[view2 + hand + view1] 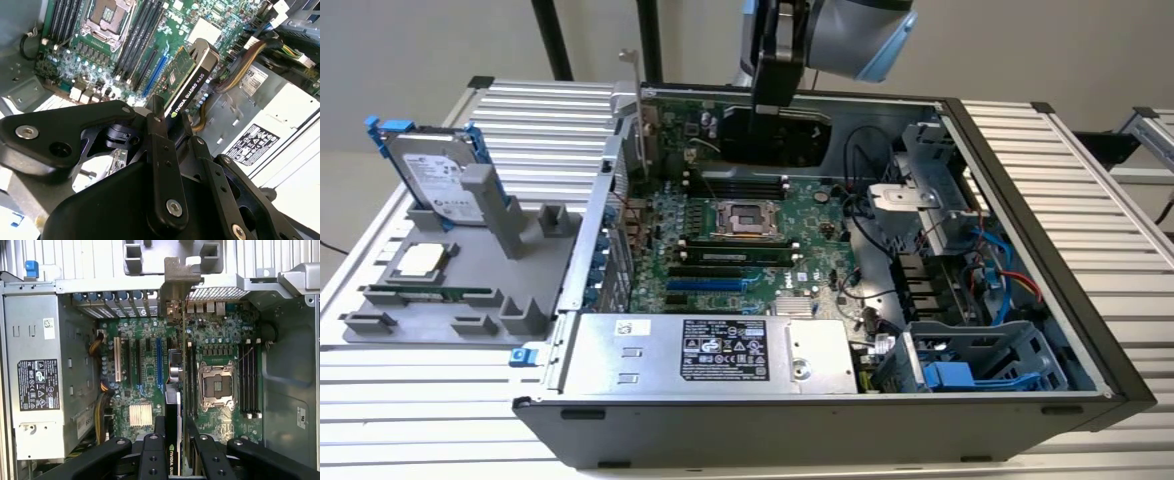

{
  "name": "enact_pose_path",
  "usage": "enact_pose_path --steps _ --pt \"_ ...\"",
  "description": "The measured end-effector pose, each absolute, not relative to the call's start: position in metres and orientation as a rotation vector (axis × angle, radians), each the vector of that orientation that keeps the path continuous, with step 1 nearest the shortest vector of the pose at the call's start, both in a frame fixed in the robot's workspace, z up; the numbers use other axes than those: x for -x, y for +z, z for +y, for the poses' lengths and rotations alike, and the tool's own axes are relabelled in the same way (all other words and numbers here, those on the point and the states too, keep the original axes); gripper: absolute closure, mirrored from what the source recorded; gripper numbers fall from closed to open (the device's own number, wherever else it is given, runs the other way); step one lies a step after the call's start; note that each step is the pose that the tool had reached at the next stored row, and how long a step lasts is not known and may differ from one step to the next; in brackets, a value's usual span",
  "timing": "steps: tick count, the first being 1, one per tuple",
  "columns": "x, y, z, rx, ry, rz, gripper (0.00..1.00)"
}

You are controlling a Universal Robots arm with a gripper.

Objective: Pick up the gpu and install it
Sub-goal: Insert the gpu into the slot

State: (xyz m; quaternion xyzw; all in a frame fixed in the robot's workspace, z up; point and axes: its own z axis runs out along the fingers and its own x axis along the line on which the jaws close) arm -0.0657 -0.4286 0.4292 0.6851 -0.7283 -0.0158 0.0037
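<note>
My gripper is shut on the gpu, a green card with a black shroud, and holds it on edge. In the exterior view it hangs over the far end of the motherboard inside the open computer case. In both wrist views the black fingers clamp the gpu from both sides. The first wrist view shows the gpu edge-on between the blue slot and the processor socket. Its silver bracket points toward the case's rear slot wall. The card looks raised above the board.
A silver power supply fills the near end of the case. Cables and a drive cage sit on the exterior view's right. Outside on the left, a grey fixture holds a hard drive, a memory stick and a processor.
</note>
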Motion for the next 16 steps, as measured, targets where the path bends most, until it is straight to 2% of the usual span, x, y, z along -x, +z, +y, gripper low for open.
enact_pose_path --steps 16 --pt "0.0657 0.4236 -0.4285 -2.145 -0.043 -2.280 1.00"
